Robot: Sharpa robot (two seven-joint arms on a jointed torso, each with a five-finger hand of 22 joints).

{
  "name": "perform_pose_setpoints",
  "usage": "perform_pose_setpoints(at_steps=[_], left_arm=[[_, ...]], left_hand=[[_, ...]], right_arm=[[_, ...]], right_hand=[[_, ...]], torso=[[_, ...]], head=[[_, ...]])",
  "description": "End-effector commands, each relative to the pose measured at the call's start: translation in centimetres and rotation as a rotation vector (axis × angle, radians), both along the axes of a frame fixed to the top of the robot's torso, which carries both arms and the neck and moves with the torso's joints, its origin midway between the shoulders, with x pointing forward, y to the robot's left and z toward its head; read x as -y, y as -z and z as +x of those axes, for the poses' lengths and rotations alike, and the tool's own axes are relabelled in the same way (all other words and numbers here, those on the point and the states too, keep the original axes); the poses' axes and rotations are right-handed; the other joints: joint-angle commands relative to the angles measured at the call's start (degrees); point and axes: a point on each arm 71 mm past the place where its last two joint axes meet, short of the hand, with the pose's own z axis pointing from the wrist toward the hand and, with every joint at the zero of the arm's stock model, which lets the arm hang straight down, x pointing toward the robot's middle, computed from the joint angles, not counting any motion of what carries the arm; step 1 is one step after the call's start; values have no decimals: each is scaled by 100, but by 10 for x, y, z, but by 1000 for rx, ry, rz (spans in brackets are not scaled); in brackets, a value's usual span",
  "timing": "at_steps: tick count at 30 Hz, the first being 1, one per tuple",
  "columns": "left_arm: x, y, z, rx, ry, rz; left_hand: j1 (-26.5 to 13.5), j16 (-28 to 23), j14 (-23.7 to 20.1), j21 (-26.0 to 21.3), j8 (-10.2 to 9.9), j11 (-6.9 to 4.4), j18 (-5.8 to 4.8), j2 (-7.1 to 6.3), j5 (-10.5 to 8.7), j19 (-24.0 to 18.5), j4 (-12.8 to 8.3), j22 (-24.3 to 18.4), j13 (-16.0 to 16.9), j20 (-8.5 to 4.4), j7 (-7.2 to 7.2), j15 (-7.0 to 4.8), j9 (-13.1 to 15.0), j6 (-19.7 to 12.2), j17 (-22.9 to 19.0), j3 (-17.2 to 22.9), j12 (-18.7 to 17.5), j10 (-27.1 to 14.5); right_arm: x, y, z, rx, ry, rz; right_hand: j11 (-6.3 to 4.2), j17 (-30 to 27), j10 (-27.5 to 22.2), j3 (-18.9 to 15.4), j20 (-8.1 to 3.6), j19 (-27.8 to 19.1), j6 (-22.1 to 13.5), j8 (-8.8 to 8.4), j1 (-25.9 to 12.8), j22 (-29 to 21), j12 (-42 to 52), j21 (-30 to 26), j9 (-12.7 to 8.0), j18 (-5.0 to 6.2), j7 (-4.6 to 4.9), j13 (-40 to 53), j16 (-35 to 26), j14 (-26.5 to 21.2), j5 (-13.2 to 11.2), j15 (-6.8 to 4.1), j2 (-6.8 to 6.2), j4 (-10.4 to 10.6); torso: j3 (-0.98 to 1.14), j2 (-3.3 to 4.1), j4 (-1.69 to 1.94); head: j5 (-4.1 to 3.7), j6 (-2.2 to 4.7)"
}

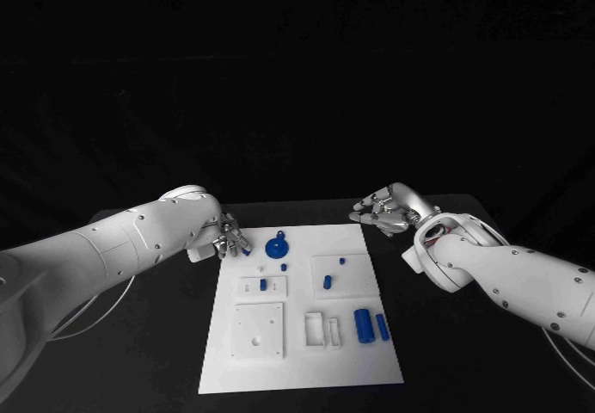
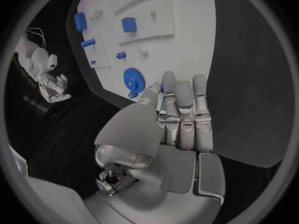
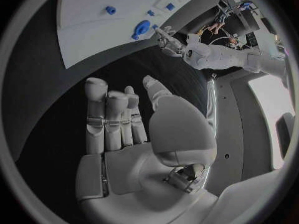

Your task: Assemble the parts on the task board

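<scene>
The white task board lies in the middle of the black table. A blue disc with a small tab rests near the board's far left corner. My left hand is down at that corner, a little left of the disc, gripping a small blue piece. In the left wrist view its fingers are straight and close together, just short of the disc. My right hand hangs over the table beyond the board's far right corner, and its fingers are close together with nothing in them.
Small blue pieces lie mid-board, and two blue cylinders stand near the right edge. White raised blocks and slotted holders sit on the near half. Black table surrounds the board.
</scene>
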Motion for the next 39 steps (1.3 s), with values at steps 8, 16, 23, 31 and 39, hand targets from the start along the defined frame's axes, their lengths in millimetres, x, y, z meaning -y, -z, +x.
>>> perform_pose_setpoints(at_steps=[8,16,23,31,39], left_arm=[[0,0,-4,45,-24,-25],[-4,0,-18,77,-34,-76],[-7,-1,-38,102,-26,-116],[-11,0,-59,136,-32,-146],[-10,0,-74,172,-46,-161]], left_hand=[[-343,145,152,271,13,-113,-86,-227,752,20,-425,130,37,-78,-288,-110,1012,526,213,446,405,267],[-665,164,367,513,6,-168,-86,-436,1403,72,-657,130,-6,-134,-358,-165,1154,747,475,740,832,283],[-803,173,457,665,13,-202,-86,-513,1564,80,-750,128,-55,-158,-398,-193,1203,874,648,853,1036,287],[-899,209,513,835,9,-233,-86,-592,1829,74,-806,127,-67,-189,-426,-221,1249,965,803,950,1221,284],[-984,275,565,969,8,-266,-86,-643,1973,79,-864,125,-42,-214,-452,-244,1275,1039,894,1023,1365,283]], right_arm=[[0,0,0,5,-12,-6],[3,-1,-1,6,-7,-9],[5,-2,-3,7,-5,-10],[5,-2,-4,8,-6,-9],[6,-1,-4,5,-6,-8]], right_hand=[[5,1,-25,9,4,38,-36,-21,14,352,-11,2,-2,58,-3,7,2,-21,37,-9,-18,8],[5,1,-25,9,4,38,-36,-21,14,352,-11,2,-2,58,-3,7,2,-21,37,-9,-18,8],[5,-6,-28,8,3,37,-34,-21,16,351,-14,-1,-2,58,-4,5,-5,-24,48,-9,-19,5],[5,-6,-28,8,3,37,-34,-21,16,351,-14,-1,-2,58,-4,5,-5,-24,48,-9,-19,5],[5,-6,-28,8,3,37,-34,-21,16,351,-14,-1,-2,58,-4,5,-5,-24,48,-9,-19,5]], torso=[[3,-6,5],[6,-14,15],[20,-54,54],[34,-103,84],[43,-127,97]], head=[[-5,8],[-8,-9],[-8,-30],[-11,-58],[-9,-85]])
